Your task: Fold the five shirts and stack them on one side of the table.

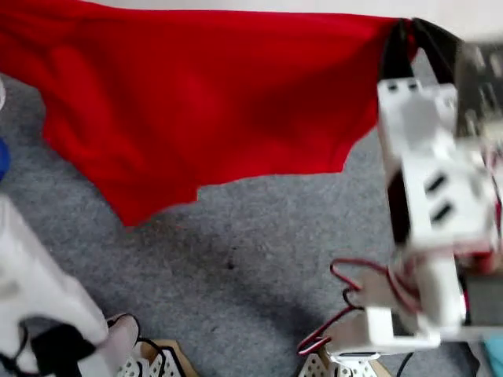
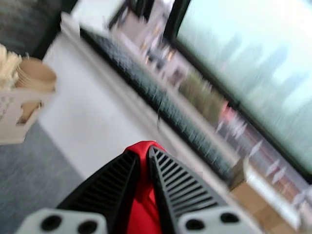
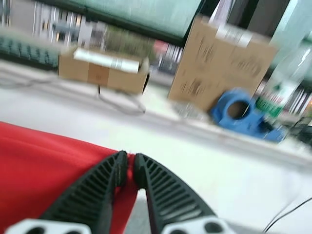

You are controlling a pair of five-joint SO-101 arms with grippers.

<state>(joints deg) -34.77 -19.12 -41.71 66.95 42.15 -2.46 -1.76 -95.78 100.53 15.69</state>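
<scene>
Both your left claw (image 2: pixel 144 153) and right claw (image 3: pixel 129 159) are clamped on the red shirt (image 1: pixel 196 102). It stretches over the worktop (image 1: pixel 259 251).

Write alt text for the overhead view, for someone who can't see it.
A red shirt hangs stretched across the top, above a grey table, with one corner pinched by the right gripper at the upper right. The other arm, white, stands at the lower left.
</scene>
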